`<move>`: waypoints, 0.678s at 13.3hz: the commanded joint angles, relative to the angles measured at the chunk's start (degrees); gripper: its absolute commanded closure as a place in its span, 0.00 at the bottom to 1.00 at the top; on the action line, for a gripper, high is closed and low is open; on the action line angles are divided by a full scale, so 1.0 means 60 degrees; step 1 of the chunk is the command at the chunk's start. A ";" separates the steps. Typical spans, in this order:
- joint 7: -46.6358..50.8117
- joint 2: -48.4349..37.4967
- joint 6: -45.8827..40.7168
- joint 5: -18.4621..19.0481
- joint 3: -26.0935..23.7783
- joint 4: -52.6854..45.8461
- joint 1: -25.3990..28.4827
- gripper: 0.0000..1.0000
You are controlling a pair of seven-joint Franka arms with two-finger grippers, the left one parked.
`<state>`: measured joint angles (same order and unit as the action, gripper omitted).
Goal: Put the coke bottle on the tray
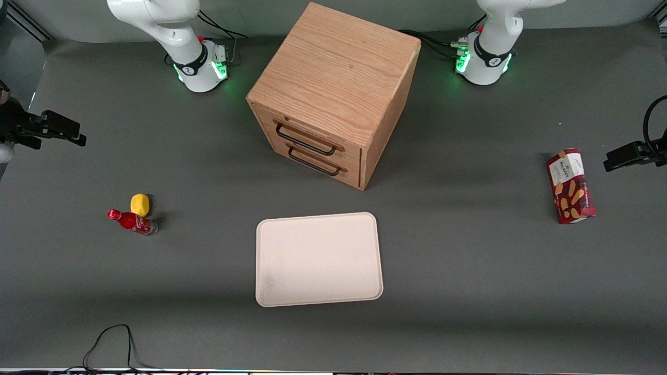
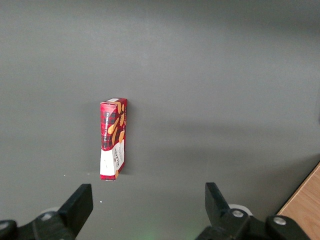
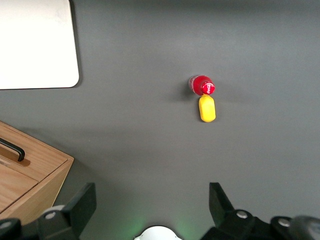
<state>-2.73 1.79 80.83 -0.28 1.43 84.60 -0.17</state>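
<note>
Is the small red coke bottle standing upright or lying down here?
Upright: the small red coke bottle shows its cap end-on from above, beside the yellow lump. The right arm's tool is open, high above, holding nothing.

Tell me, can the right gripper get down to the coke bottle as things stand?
Probably yes: the gripper, open and high above, has nothing over the upright coke bottle. The yellow lump beside it could crowd one finger.

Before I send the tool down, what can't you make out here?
- Coke bottle: the right wrist view looks down on its cap, which hides the label.
- Bottle and yellow lump: touching or just apart, cannot tell in either view.
- Drawer cabinet: drawers shut, contents hidden.
- Tool: open, high above the table; wrist view's edge cuts off all but its fingertips.
</note>
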 commanded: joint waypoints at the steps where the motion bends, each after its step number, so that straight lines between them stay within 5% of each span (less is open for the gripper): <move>1: 0.0162 -0.0020 -0.0083 -0.0100 -0.0077 -0.0038 -0.0103 0.00; 9: 0.0133 -0.0020 0.0092 -0.0042 -0.0121 -0.0009 -0.0074 0.00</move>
<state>-2.72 1.81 80.91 -0.28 1.02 84.62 -0.29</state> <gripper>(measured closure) 0.000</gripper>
